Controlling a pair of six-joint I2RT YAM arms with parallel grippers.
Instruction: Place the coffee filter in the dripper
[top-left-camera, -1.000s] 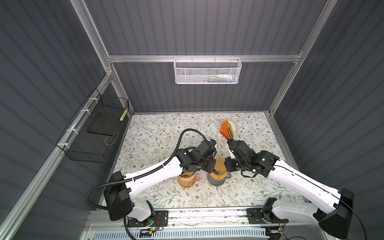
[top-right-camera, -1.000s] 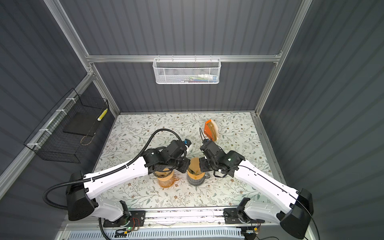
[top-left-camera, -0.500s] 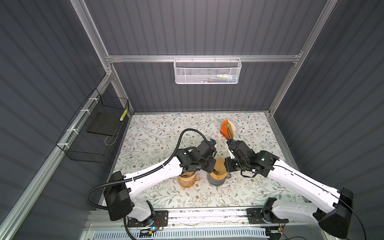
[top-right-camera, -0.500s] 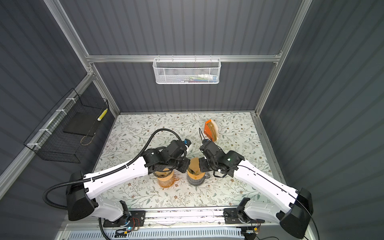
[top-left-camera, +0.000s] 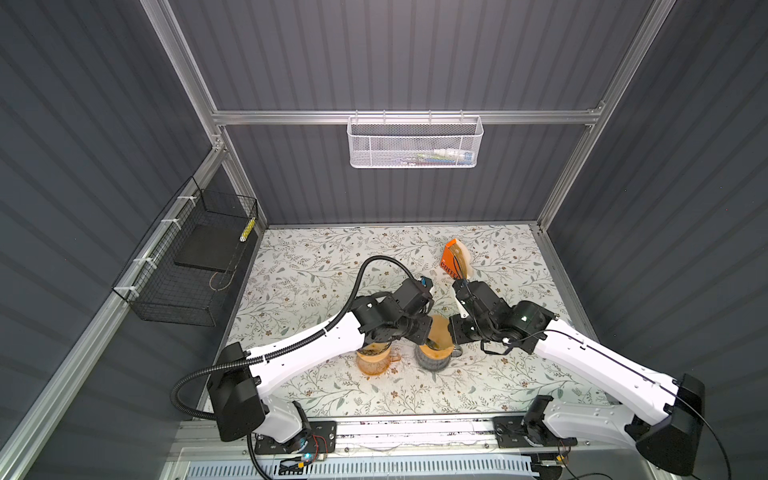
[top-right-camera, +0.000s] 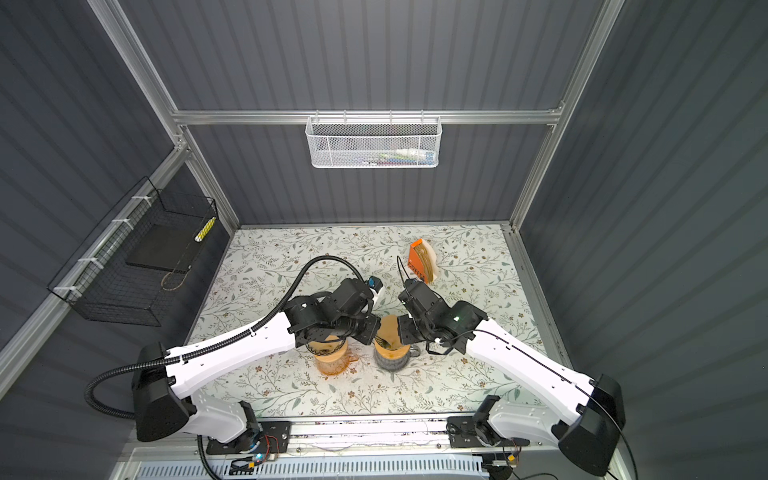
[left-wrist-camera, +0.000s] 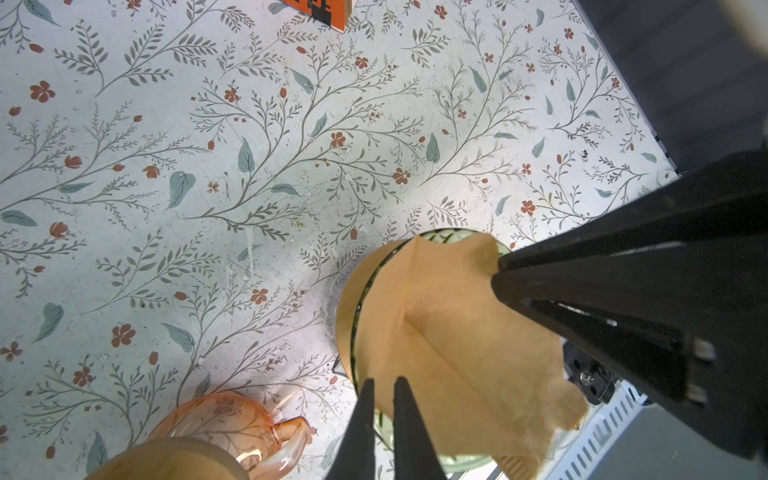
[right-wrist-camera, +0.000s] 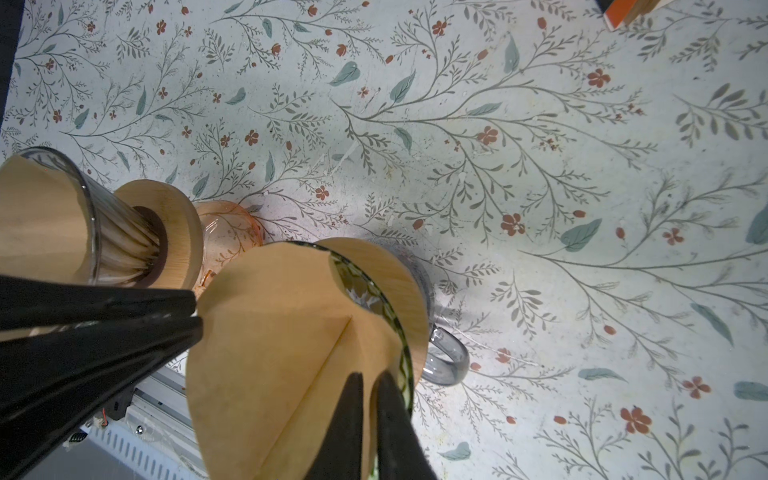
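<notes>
A brown paper coffee filter sits opened as a cone in the green-tinted glass dripper, which rests by a wooden collar on a grey glass mug. My right gripper is shut on the filter's rim at one side, with paper showing between its fingers. My left gripper is shut on the opposite rim of the coffee filter, just inside the dripper's edge. In both top views the two grippers meet over the filter, and it shows plainly between their wrists.
A second dripper with a filter in it stands on an orange glass carafe right beside the mug. An orange box of filters stands farther back. A black wire basket hangs on the left wall and a white mesh basket on the back wall.
</notes>
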